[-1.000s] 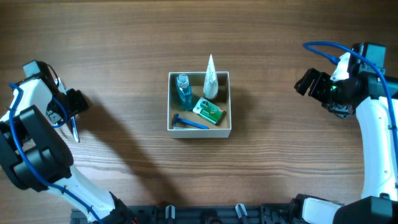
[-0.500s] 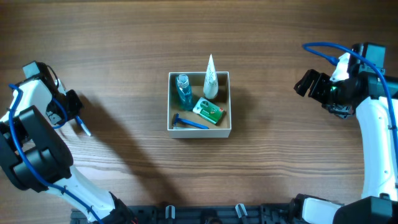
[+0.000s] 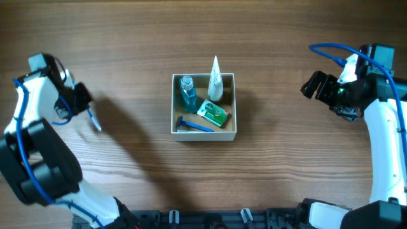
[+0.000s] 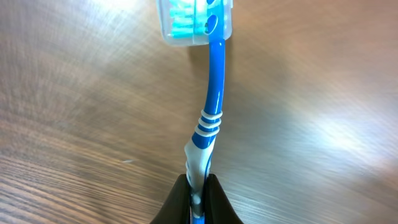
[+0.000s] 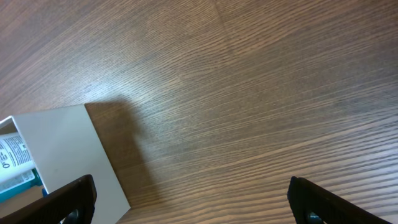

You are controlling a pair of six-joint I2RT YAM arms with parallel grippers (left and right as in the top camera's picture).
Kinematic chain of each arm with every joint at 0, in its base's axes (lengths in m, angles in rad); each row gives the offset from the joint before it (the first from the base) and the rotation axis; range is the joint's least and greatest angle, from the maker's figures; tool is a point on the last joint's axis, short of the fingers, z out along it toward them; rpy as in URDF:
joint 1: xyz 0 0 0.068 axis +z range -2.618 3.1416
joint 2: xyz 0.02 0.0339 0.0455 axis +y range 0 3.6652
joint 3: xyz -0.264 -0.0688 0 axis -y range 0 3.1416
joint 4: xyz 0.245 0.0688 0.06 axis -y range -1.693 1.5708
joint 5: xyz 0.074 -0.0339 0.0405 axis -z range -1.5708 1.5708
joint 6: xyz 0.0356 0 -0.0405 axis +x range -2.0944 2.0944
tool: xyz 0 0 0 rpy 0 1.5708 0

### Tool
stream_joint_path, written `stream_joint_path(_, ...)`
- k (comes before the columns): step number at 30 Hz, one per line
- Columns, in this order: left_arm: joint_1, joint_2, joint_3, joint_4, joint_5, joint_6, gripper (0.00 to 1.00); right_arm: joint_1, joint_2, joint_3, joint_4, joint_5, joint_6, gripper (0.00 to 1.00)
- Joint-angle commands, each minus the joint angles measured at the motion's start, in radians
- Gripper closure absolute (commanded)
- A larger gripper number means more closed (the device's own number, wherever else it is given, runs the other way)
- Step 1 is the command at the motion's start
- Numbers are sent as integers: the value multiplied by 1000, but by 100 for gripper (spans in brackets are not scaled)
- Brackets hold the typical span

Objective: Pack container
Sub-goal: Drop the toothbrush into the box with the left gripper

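The container (image 3: 203,135), a square white-walled box, sits mid-table; its white wall (image 5: 68,143) also shows at the lower left of the right wrist view. At the far left my left gripper (image 3: 87,109) is shut on the handle of a blue toothbrush (image 3: 94,121). The left wrist view shows the blue toothbrush (image 4: 214,81) pinched at its handle end by the left gripper (image 4: 198,193), with a clear cap over its bristles, above the wood. My right gripper (image 3: 311,84) hangs open and empty at the far right; in its own view the right gripper (image 5: 193,205) has only table between its fingers.
Inside the container lie a blue bottle (image 3: 187,92), a white tube (image 3: 215,79), a green box (image 3: 213,114) and a blue razor (image 3: 194,126). A blue cable (image 3: 327,49) loops off the right arm.
My left gripper has shut on the toothbrush and shifted right and toward the table's far side with it. The right arm has not moved.
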Motion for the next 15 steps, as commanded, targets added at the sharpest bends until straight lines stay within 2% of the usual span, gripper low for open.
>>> stream_joint_path(1,-195,-246,39,-19,63,74,96,-2,5,3,2,13,-19,0)
stream_joint_path(3,-300,-331,38,-34,63,167,96,-2,5,3,3,13,-20,0)
stream_joint_path(7,-629,-460,38,-103,63,498,96,-2,5,3,7,13,-20,0)
stream_joint_path(11,-871,-468,38,-153,23,662,96,-2,5,3,6,17,-27,0)
stream_joint_path(15,-975,-468,38,-168,17,753,96,-2,5,3,10,17,-27,0)
